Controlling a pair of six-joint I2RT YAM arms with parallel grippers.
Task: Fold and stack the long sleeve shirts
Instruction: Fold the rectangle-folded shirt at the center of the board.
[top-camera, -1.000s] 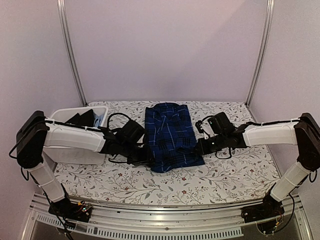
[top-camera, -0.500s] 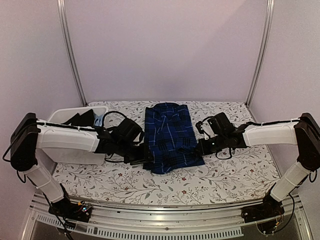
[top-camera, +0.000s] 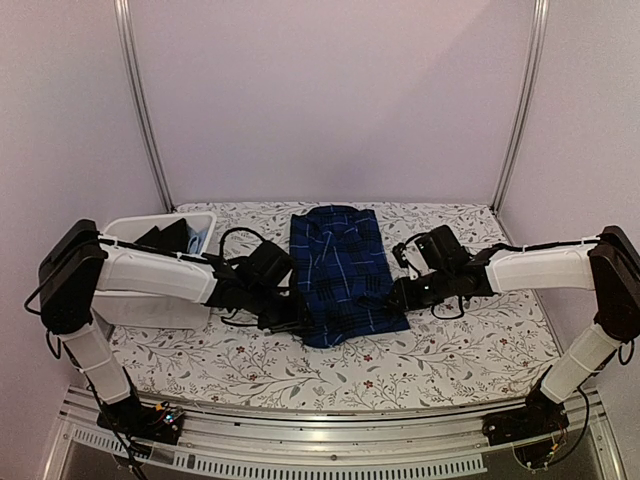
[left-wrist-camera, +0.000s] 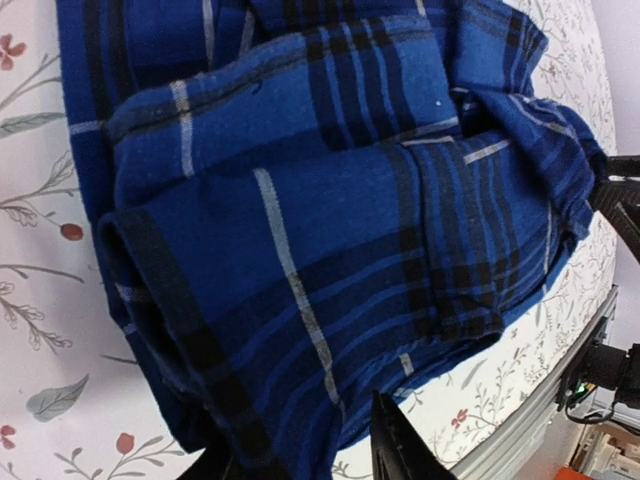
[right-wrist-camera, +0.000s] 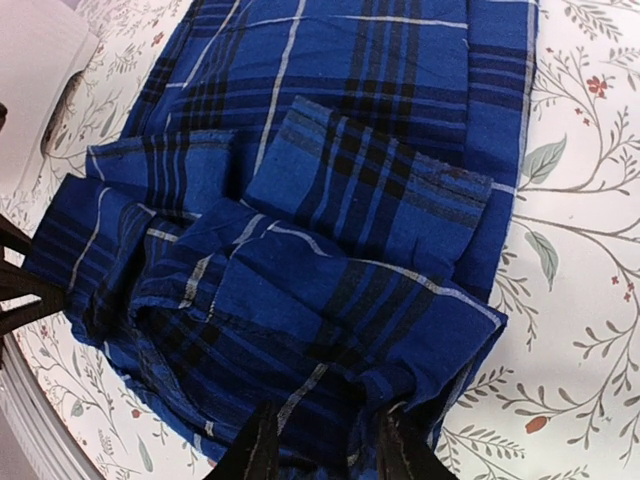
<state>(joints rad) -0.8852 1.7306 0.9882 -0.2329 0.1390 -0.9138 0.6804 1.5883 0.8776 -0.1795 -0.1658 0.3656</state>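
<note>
Far left, the white bin (top-camera: 128, 233) is sitting on the floral surface (top-camera: 470, 345) with dark fabric showing inside. Next, the left gripper (top-camera: 296, 320) is reaching in at the near-left corner of the navy plaid shirt (top-camera: 345, 268). The shirt is lying mid-surface, its long axis running straight away from the arms, collar far and hem near. The right gripper (top-camera: 400, 296) is meeting that near end on the opposite side. Neither arm is nearer, and the cloth is lying inward and ahead of each. I'd judge a lift of the hem toward the collar is coming.

The left wrist view is showing a thick rolled fold between partly spread fingers (left-wrist-camera: 398, 452). The right wrist view is showing the hem bunching between its fingers (right-wrist-camera: 254, 452), set narrower. Whether either pair is actually pinching, I cannot tell.

Only the top view is giving the collar and the bin's contents. Only the right wrist view is revealing the sleeve cuff (right-wrist-camera: 385, 190) tucked across the body.
</note>
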